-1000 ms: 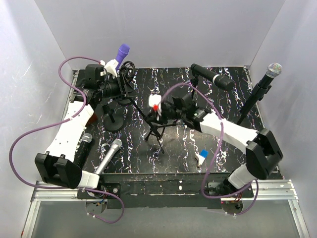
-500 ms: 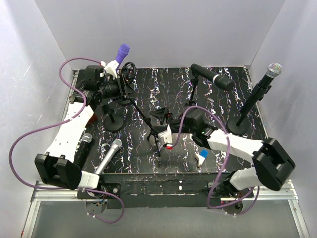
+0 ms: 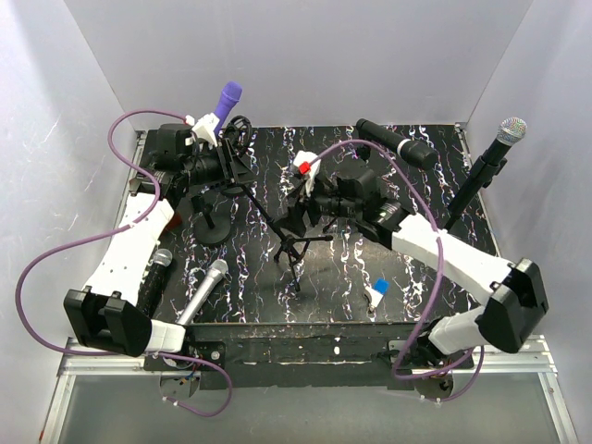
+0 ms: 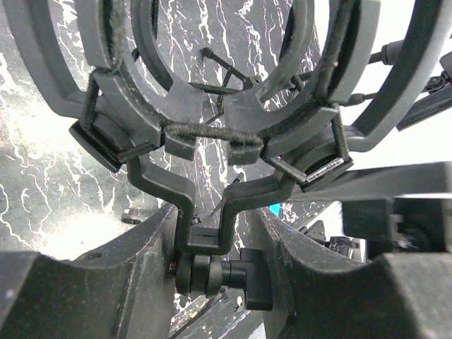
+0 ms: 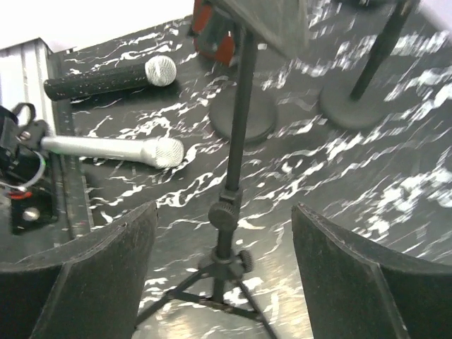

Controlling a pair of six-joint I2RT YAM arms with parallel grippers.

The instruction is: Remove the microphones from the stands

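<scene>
Spare microphones and stands around a black, white-veined mat point(image 3: 333, 277)

At the mat's near-left corner two microphones lie flat side by side: a silver one point(image 3: 205, 289) with its mesh head towards the mat's middle, and a black one point(image 3: 155, 273) just left of it, partly hidden. Farther in on the left stands a short post on a round black base point(image 3: 210, 228). Along the far edge, right of centre, a black microphone point(image 3: 398, 144) sits tilted on a thin stand. At the right edge a glitter-headed microphone point(image 3: 504, 139) rides high on a leaning stand. Near the front edge, right of centre, lies a small blue-and-white piece point(image 3: 376, 292). White walls point(image 3: 305, 55) enclose the mat.
</scene>
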